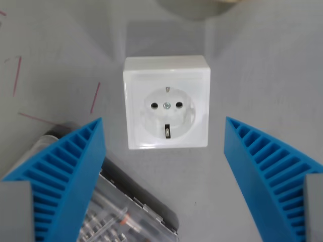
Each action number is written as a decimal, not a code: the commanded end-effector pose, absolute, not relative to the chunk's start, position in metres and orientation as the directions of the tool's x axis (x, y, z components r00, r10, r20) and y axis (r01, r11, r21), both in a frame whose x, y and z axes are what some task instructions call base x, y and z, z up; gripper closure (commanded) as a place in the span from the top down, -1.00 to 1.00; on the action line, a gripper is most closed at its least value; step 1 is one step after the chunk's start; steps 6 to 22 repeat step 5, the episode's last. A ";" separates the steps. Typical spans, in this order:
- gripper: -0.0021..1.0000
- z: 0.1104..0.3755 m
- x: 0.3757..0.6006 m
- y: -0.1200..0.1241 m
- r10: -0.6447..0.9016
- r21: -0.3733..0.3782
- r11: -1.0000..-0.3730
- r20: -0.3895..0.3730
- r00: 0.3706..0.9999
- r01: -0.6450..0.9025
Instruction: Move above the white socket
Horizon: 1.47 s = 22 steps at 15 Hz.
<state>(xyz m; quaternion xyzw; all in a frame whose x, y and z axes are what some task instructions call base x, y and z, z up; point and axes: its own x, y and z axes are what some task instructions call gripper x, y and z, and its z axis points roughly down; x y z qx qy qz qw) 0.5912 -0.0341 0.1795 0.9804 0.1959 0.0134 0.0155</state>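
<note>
White socket (166, 103) just beyond and between the wide-spread, empty blue fingers (75, 166).

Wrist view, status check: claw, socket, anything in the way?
Claw open, empty. White socket between the blue fingers, flat on the table. Clear plastic case lower left, beside the socket, not blocking.
</note>
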 end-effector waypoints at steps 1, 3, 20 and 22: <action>1.00 0.177 0.603 -0.033 0.413 0.020 -0.910 0.005 0.911 0.413; 1.00 0.176 0.604 -0.033 0.411 0.019 -0.911 0.005 0.912 0.411; 1.00 0.176 0.604 -0.032 0.408 0.019 -0.913 0.004 0.913 0.408; 1.00 0.176 0.604 -0.032 0.408 0.019 -0.913 0.004 0.913 0.408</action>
